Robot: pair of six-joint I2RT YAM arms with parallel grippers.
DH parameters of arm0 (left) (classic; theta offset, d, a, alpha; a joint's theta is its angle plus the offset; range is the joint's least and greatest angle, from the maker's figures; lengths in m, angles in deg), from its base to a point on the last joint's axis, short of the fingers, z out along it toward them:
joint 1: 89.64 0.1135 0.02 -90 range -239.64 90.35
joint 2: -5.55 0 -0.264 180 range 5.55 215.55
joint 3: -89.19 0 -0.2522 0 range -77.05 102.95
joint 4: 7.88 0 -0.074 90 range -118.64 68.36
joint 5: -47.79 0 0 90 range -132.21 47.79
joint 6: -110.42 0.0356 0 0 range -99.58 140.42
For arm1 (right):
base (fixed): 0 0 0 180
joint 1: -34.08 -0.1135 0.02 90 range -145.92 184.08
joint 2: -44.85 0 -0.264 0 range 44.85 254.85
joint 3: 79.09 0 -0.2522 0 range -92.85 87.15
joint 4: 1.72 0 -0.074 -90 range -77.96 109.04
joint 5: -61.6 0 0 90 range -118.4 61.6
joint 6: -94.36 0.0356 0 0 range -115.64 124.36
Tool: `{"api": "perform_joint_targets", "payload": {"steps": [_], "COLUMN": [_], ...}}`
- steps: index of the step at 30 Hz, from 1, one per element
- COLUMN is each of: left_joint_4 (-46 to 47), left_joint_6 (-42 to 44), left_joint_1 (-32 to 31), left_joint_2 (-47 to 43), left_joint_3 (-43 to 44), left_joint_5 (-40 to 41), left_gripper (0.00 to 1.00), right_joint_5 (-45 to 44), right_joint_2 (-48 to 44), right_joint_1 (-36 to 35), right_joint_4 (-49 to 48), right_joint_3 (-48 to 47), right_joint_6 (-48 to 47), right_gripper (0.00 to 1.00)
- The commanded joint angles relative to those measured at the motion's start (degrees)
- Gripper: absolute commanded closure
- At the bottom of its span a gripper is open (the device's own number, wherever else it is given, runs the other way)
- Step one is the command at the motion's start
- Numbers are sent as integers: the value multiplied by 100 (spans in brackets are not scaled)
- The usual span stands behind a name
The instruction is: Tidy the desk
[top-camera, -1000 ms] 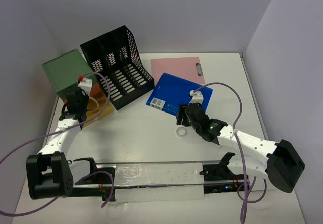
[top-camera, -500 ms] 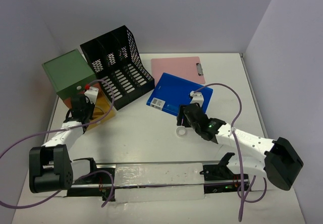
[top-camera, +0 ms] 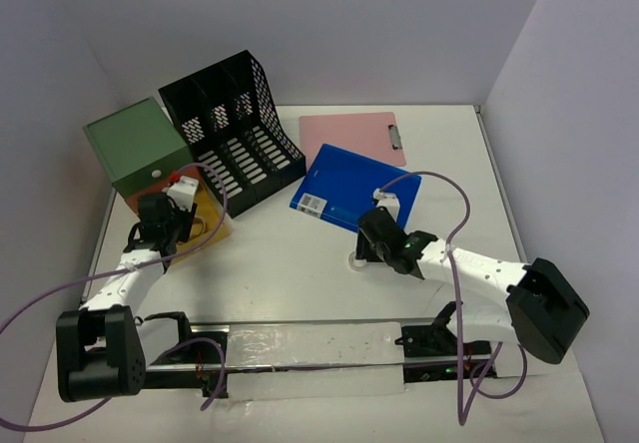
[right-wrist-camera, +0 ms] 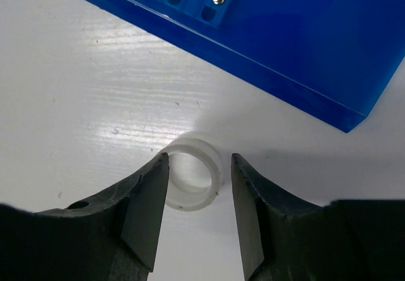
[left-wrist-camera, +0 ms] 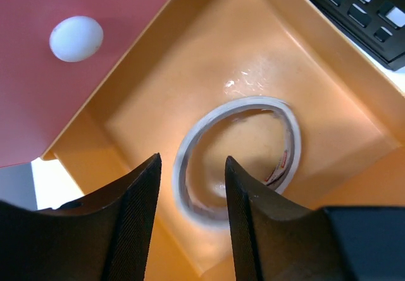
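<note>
Left pincer (top-camera: 165, 221) sits low over the orange tray (top-camera: 207, 219) at the table's (top-camera: 280, 263) left edge, just beside the green box (top-camera: 135, 144) and the black file rack (top-camera: 235, 129). The right pincer (top-camera: 364, 253) is down mid-table on a small white ring (top-camera: 356, 260), near the corner of the blue folder (top-camera: 354, 189). A pink clipboard (top-camera: 349, 134) lies behind the folder. The table is the big white top carrying all of this, walled on three sides. Left wrist: pincer (left-wrist-camera: 192, 167) is spread and pinching nothing. A tape roll (left-wrist-camera: 253, 102) lies in the tray (left-wrist-camera: 190, 59) below it, its near rim under the gap. The tray reads as the bin for small loose items, hence the roll there. Right wrist: pincer (right-wrist-camera: 198, 167) is spread and straddles the ring (right-wrist-camera: 190, 200). The left finger looks touching or just beside it, with a sliver of table (right-wrist-camera: 95, 91) showing on the right side, so no squeeze yet. The ring stands on its end, hole up, close to the folder (right-wrist-camera: 285, 34) edge. Straddling from above suits it, since the walls give two flat faces. It is likely next for the tray. Risk: a light ring may skid if one finger lands first.
</note>
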Motion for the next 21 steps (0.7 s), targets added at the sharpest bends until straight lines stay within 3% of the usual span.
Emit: {"api": "perform_joint_targets", "payload": {"steps": [1, 10, 16, 18, 19, 21], "left_joint_4": [-173, -1057, -1642, -2033, -2234, -2759], "left_joint_6": [-179, 25, 69, 93, 104, 182], "left_joint_1": [26, 26, 26, 26, 26, 26], "left_joint_2": [0, -421, -654, -661, -674, -687], "left_joint_3": [385, 766, 1112, 1257, 1414, 1735], "left_joint_5": [-302, -854, -1022, -1187, -1283, -1616], "left_gripper": [48, 47, 47, 47, 47, 47], "right_joint_5": [13, 680, 668, 670, 685, 757], "right_joint_2": [-640, -267, 265, 456, 528, 603], "right_joint_1": [33, 33, 33, 31, 33, 33], "right_joint_4": [236, -359, -558, -573, -617, -699], "right_joint_3": [195, 531, 486, 446, 420, 378], "right_joint_6": [176, 296, 284, 266, 238, 173], "right_gripper": [49, 56, 61, 70, 82, 98]}}
